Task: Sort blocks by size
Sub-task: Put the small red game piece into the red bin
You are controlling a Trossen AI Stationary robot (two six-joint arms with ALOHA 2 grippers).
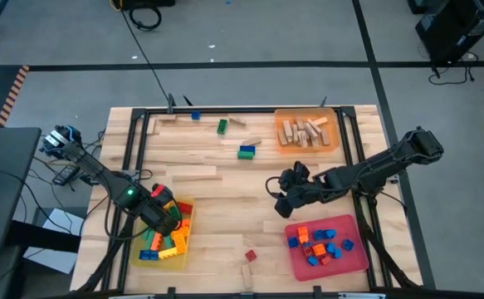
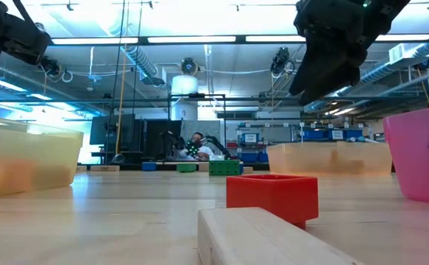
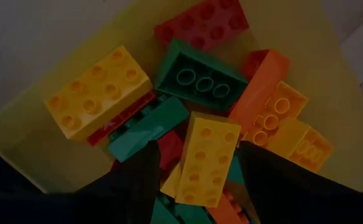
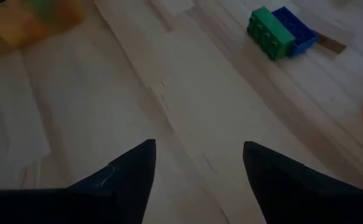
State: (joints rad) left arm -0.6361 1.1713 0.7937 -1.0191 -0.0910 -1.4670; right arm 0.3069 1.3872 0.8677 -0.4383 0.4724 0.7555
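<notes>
Left gripper (image 1: pixel 163 218) over flat yellow tray (image 1: pixel 144 262), fingers apart, yellow plastic brick (image 3: pixel 205 157) lying between them on big bricks. Right gripper (image 1: pixel 285 193) above bare wooden table (image 1: pixel 200 187), fingers apart, empty.

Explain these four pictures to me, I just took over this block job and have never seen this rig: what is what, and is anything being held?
It is a table with two dark robot arms. The top picture looks straight down; the third looks level across the tabletop; the second and fourth come from cameras on each arm's wrist.

The left hand hangs over the yellow tray, open, its fingers on either side of a yellow brick on the pile of big bricks. It is not clearly gripping it.

The right hand hovers open and empty over bare wood at mid table.

The orange tray holds wooden pieces, the pink tray small bricks. Loose ones remain: a green and blue pair, a red block and others.
</notes>
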